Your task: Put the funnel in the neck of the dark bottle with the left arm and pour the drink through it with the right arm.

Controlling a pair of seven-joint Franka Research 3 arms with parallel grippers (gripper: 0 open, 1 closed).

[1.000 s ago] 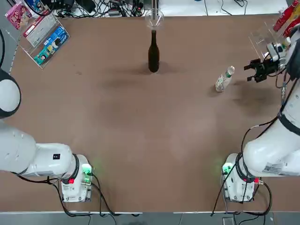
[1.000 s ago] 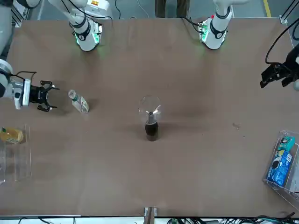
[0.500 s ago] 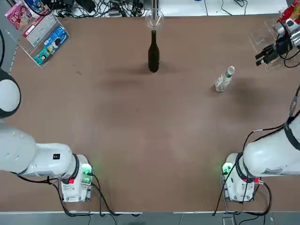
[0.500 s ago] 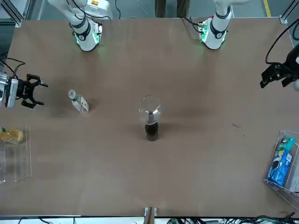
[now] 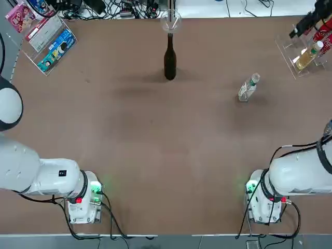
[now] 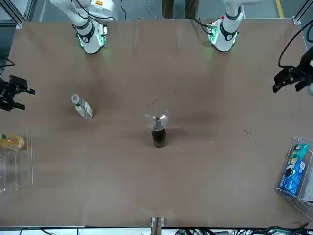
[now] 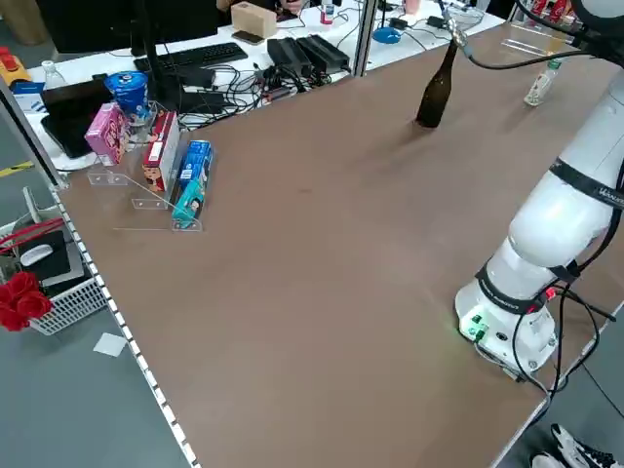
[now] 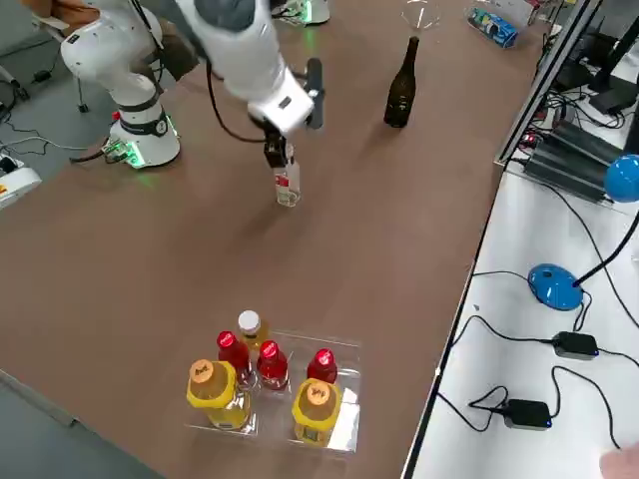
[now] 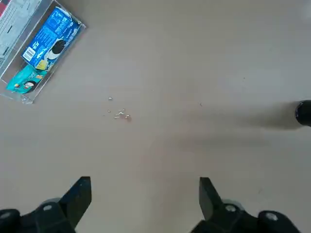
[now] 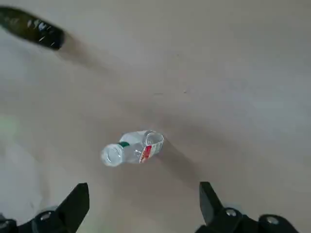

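The dark bottle (image 5: pixel 170 65) could be toppled by a sideways nudge, top-heavy with the funnel (image 5: pixel 171 21) seated in its neck; the drink (image 5: pixel 248 89), upright on the surface (image 5: pixel 155 155), could be spilled if gripped off-centre. The right gripper (image 10: pixel 144 206) is held beyond it, near the right edge; the left gripper (image 9: pixel 146 201) is parked at the left. Both pairs of fingers are spread, empty.

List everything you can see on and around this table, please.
Dark bottle: one, brown-black, upright on the table
Funnel: one, clear, in that bottle's neck
Small bottle: one, clear, standing on the table
Snack tray: one, clear, holding colourful packets, far left corner
Bottle tray: one, clear, holding red and yellowish bottles, right side
Desk: one, white, beyond the table
Left gripper: one, black, open, off the left edge
Right gripper: one, black, open, near the bottle tray
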